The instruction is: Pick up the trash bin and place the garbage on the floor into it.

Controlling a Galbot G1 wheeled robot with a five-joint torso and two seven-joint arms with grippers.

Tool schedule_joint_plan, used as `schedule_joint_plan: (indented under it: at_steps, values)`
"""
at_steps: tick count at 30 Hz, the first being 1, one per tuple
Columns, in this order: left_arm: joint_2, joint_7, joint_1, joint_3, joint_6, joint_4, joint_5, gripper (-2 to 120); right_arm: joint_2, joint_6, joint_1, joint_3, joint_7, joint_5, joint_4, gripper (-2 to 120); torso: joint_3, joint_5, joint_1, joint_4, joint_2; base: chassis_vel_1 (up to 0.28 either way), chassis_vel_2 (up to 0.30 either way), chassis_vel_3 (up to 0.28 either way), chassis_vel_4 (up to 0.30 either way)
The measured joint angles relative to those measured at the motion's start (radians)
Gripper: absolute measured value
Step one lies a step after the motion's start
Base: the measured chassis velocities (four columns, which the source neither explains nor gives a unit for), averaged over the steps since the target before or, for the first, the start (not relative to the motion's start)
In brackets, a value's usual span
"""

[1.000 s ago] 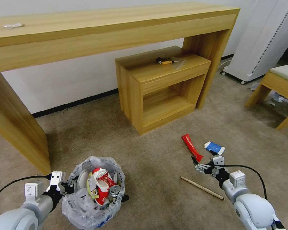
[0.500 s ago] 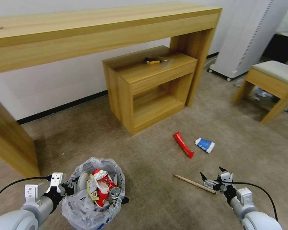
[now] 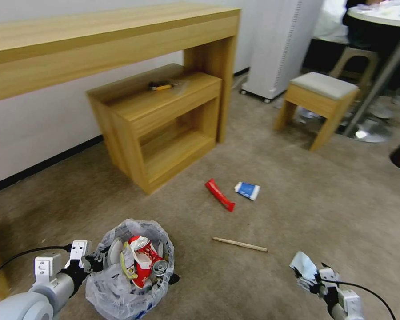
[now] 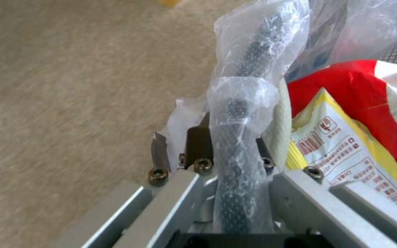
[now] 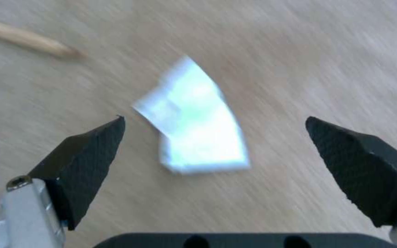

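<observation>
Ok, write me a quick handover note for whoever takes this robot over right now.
Left gripper: jaws shut on the trash bin rim, bin held at the robot's left front, already holding a red cup, a yellow wrapper and other litter.
Right gripper: jaws open, empty, above a pale mask on the floor.
Left to pick up: the mask, wooden stick, red wrapper, blue-white cup.
</observation>
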Motion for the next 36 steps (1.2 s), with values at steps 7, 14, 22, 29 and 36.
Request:
schedule_joint_plan:
  at_steps: [7, 14, 22, 29, 36]
  values:
    - [-0.001, -0.001, 0.003, 0.001, 0.0, -0.005, 0.001, 0, -0.013, -0.015, 0.047, 0.027, 0.032, 0.013, -0.108, 100, 0.0, 0.0002, 0.0, 0.0, 0.0, -0.013, -0.016, -0.019, -0.004]
    - [-0.002, 0.007, 0.029, -0.003, 0.0, -0.015, 0.012, 0, -0.071, 0.021, 0.166, 0.057, 0.018, -0.011, -0.263, 100, 0.0, 0.0002, 0.0, 0.0004, 0.0, 0.0, 0.0, 0.0, 0.0]
    - [-0.001, 0.01, 0.025, 0.014, 0.0, -0.024, 0.024, 0, -0.097, 0.169, 0.338, -0.025, -0.142, -0.007, -0.374, 100, 0.0, -0.0002, 0.0, 0.0005, 0.0, 0.0, 0.0, 0.0, 0.0]
    - [-0.002, 0.01, 0.026, 0.017, 0.0, -0.037, 0.026, 0, 0.001, 0.066, 0.424, -0.105, -0.097, -0.019, -0.423, 100, 0.0, -0.0002, 0.0, 0.0006, 0.0, 0.0, 0.0, 0.0, 0.0]
    - [0.001, 0.006, 0.019, 0.013, 0.0, -0.037, 0.023, 0, 0.039, -0.007, 0.445, -0.133, -0.063, 0.01, -0.465, 100, 0.0, -0.0001, 0.0, 0.0004, 0.0, 0.0, 0.0, 0.0, 0.0]
